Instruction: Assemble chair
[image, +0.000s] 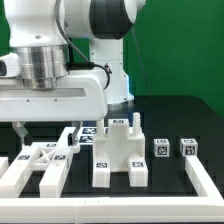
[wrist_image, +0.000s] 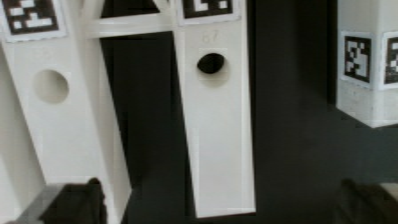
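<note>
Exterior view first: the white arm (image: 90, 30) reaches in from above, and the gripper (image: 45, 131) hangs low over the black table (image: 175, 115) on the exterior view's left. Its two dark fingers stand well apart — jaws open, nothing held. The loose chair parts lie spread below. An X-braced piece (image: 35, 160) sits near the exterior view's left edge, right under the gripper, with a long post (image: 70, 145) just beside it. In the middle stands a blocky stepped part (image: 120, 152), upright, with a peg on top. To the exterior view's right of it sit a small tagged cube (image: 160, 151) and a second cube (image: 188, 150), near each other but apart. The thin border frame (image: 208, 185) edges the table.

Over to the wrist view: a narrow post (wrist_image: 214, 130) with a round hole near its tagged end lies parallel to a wider post (wrist_image: 50, 120), which has its own hole; a dark gap lies between them. A third tagged part (wrist_image: 368, 65) lies well apart. The blurred dark fingertips (wrist_image: 80, 200) flank the narrow post's end — wide open. Whether they touch it, I cannot tell.
</note>
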